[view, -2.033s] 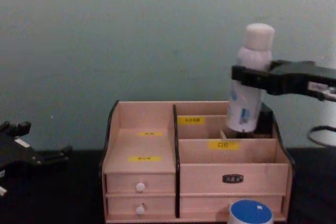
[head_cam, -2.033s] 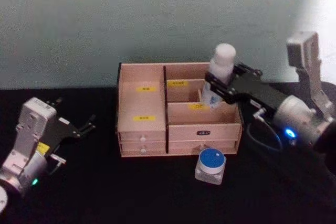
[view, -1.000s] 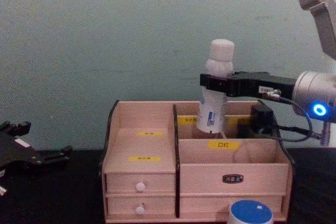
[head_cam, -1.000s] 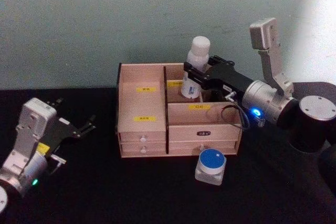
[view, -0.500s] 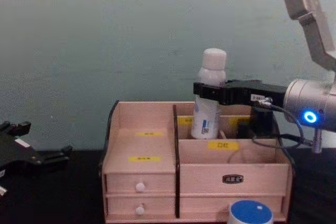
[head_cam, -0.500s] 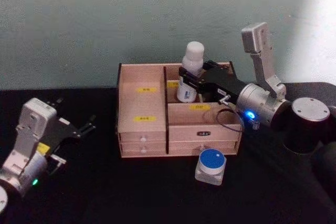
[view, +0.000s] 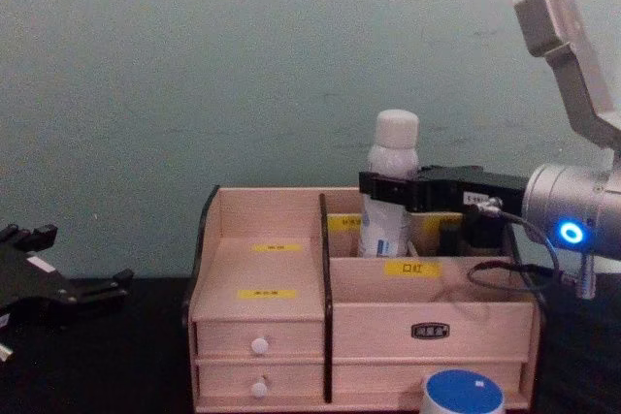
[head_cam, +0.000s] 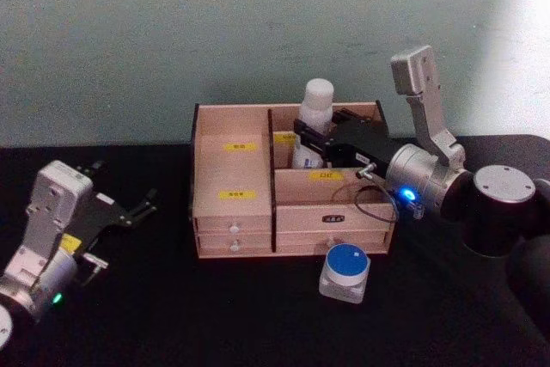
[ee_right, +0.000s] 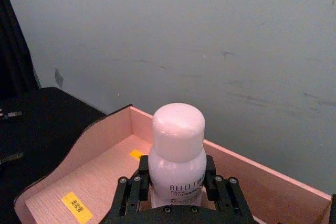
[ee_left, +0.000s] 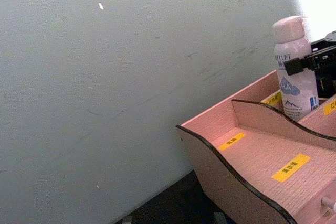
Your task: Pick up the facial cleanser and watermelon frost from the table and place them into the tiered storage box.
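Note:
The facial cleanser (head_cam: pixel 319 94), a white capped bottle, is held upright, being lowered into the rear compartment just right of the tiered storage box's middle divider. My right gripper (head_cam: pixel 313 138) is shut on its body just above the box's rim. The bottle (view: pixel 395 139) and right gripper (view: pixel 390 187) show from the side; the right wrist view looks down on the bottle (ee_right: pixel 177 129) between the fingers (ee_right: pixel 137 181). The watermelon frost (head_cam: pixel 345 269), a blue-lidded clear jar, sits on the table in front of the box's right drawers. My left gripper (head_cam: pixel 122 188) rests open at the table's left.
The black table (head_cam: pixel 215 315) stretches in front of the box. A grey-green wall stands close behind the box (view: pixel 262 269). The box's left stepped compartment (ee_left: pixel 257 153) holds nothing. The jar (view: pixel 464 395) stands close to the front of the box.
My right gripper carried the bottle leftward over the box and began lowering it into the rear compartment just right of the middle divider. The jar and left arm stayed still.

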Controlling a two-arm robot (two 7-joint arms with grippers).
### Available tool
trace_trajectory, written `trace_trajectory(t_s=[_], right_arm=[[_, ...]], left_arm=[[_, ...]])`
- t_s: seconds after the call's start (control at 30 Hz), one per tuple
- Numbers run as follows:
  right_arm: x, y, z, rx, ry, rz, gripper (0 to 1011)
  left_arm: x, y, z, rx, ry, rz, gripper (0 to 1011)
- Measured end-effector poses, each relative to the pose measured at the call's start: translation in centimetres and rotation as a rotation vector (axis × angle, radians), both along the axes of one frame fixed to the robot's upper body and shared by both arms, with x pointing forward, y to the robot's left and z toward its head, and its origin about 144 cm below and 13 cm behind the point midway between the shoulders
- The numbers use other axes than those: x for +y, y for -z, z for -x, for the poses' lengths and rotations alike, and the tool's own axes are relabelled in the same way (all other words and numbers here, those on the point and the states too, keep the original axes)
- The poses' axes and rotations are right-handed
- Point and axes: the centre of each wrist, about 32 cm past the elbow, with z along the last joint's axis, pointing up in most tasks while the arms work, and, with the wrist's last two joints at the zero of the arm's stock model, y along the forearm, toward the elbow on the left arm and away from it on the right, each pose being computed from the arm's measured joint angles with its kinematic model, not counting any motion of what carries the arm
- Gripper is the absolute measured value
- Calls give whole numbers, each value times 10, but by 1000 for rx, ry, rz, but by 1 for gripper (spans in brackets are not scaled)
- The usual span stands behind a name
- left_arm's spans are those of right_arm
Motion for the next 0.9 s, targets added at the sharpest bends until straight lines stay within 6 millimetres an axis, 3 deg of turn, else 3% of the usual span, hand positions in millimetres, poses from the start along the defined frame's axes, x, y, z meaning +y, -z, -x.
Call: trace_trajectory(t_s=[0.9], right_arm=[[4,11,-2,37,7,43,592]], left_arm=[[0,0,0,0,0,0,1001]])
